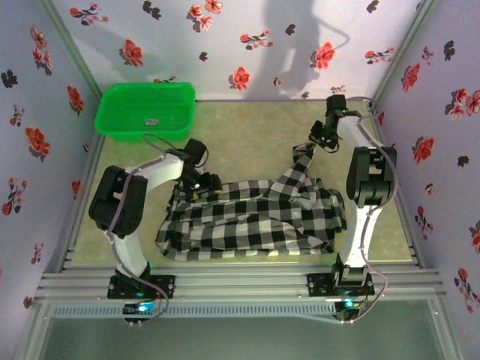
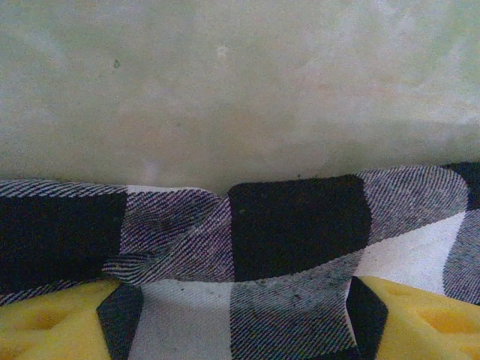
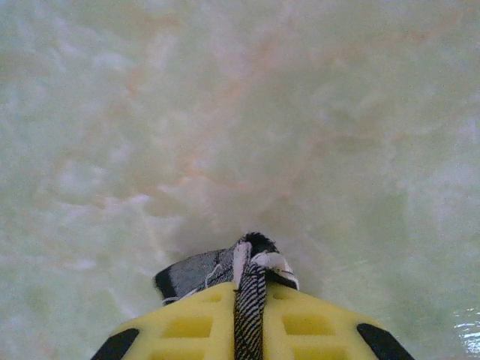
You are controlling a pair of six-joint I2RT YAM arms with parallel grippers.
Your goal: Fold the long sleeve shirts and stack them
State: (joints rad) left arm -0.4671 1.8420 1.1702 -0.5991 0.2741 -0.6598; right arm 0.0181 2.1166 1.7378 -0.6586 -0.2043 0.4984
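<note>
A black-and-white checked long sleeve shirt [image 1: 247, 217] lies crumpled across the middle of the table. One sleeve [image 1: 300, 166] stretches up and back toward my right gripper [image 1: 313, 146]. That gripper [image 3: 250, 300] is shut on the sleeve's end, and a strip of checked cloth [image 3: 196, 271] pokes out between its yellow pads [image 3: 187, 322]. At the shirt's back left edge my left gripper [image 1: 196, 180] sits low. Its yellow pads [image 2: 45, 322] stand wide apart, and checked cloth [image 2: 300, 225] lies between them [image 2: 240, 315].
A green plastic basket [image 1: 146, 110] stands at the back left corner. Flowered walls close in the pale green table [image 1: 247, 127] on three sides. An aluminium rail [image 1: 240, 281] runs along the near edge between the arm bases.
</note>
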